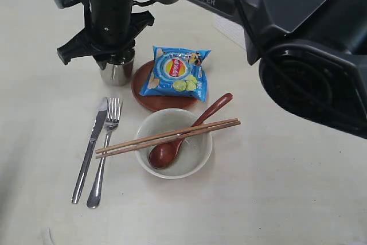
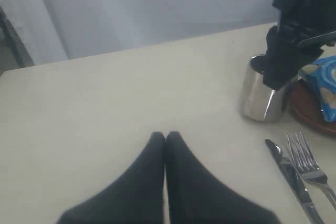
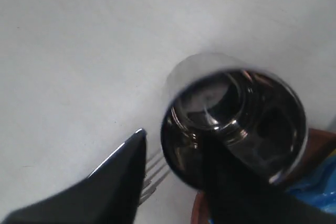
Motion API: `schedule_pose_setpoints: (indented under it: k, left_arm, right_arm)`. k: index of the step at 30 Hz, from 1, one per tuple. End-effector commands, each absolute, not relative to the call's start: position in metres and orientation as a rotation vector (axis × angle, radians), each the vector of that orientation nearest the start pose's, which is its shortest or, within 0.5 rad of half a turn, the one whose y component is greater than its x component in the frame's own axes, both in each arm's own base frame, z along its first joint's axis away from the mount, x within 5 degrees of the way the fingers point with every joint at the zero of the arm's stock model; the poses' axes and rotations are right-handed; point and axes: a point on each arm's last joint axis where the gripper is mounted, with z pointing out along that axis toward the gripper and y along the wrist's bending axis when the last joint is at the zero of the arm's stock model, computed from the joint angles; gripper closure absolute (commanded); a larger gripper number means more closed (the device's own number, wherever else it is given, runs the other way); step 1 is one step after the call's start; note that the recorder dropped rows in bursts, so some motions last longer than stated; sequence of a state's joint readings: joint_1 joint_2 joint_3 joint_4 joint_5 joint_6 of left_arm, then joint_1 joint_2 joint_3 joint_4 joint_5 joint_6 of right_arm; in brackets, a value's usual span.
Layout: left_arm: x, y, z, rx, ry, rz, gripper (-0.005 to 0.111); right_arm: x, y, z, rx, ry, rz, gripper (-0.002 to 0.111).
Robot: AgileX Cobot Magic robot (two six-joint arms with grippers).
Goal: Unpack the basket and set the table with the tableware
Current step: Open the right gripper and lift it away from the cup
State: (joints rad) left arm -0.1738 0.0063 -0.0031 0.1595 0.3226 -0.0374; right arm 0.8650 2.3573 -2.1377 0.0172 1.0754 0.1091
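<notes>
Cup [image 1: 117, 73] upright on table [image 1: 287, 199] at 9 o'clock of plate [image 1: 140, 91], just beside it. Right claw [image 3: 176, 140] open astride its rim, one finger inside, other outside and clear. Left claw [image 2: 165, 139] closed, empty.

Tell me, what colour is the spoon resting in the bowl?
Glossy reddish-brown, like stained wood; the spoon in the bowl shows best in the exterior view.

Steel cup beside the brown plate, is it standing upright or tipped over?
Upright: the steel cup stands on its base on the table, and the right wrist view looks down into its open mouth.
</notes>
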Motion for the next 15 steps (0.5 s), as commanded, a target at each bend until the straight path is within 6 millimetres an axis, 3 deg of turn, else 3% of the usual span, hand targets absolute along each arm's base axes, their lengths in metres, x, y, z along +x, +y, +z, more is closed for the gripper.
schedule_pose_setpoints:
  k: [1,5,11,15]
  left_arm:
    - [0.054,-0.005,0.184,0.22,1.79,-0.002,0.107]
    - [0.054,-0.005,0.184,0.22,1.79,-0.002,0.107]
    - [0.054,-0.005,0.184,0.22,1.79,-0.002,0.107]
    - [0.054,-0.005,0.184,0.22,1.79,-0.002,0.107]
  right_arm:
    - [0.332,0.39,0.206,-1.036,2.598,0.266,0.05]
    - [0.334,0.391,0.22,-1.027,2.573,0.266,0.05]
    - [0.334,0.39,0.259,-1.013,2.535,0.278,0.053]
    - [0.334,0.391,0.291,-0.979,2.445,0.334,0.079]
